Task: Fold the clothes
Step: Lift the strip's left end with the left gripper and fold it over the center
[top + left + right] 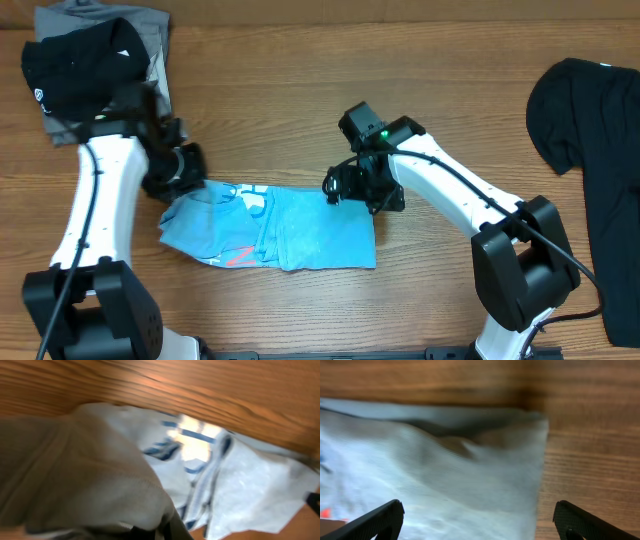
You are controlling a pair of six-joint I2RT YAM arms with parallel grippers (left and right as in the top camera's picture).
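- Overhead: blue shirt (300,235) lies part-folded on the table (300,90), at 6 o'clock of its centre, print showing near the left end.
- Left gripper (185,178) sits at the shirt's 10 o'clock corner. The cloth there rises to meet it.
- Right gripper (340,186) sits over the shirt's 1 o'clock corner.
- Only the overhead shows the black shirt (600,150), spread flat at 3 o'clock and well apart from the blue one, and a stack (85,60) of dark and grey clothes at 10 o'clock.
- Left wrist: shaded fabric bunches against the lens from 7 o'clock and hides the fingers. Jaws are pressed together, pinching the blue shirt. Blue lettering shows at centre, wood at 12 o'clock.
- Right wrist: both fingertips (382,517) show, at 7 and 5 o'clock, spread wide and gripping nothing. The left tip is over the cloth, the right one over bare wood. The shirt's edge runs between them, which the overhead does not resolve.
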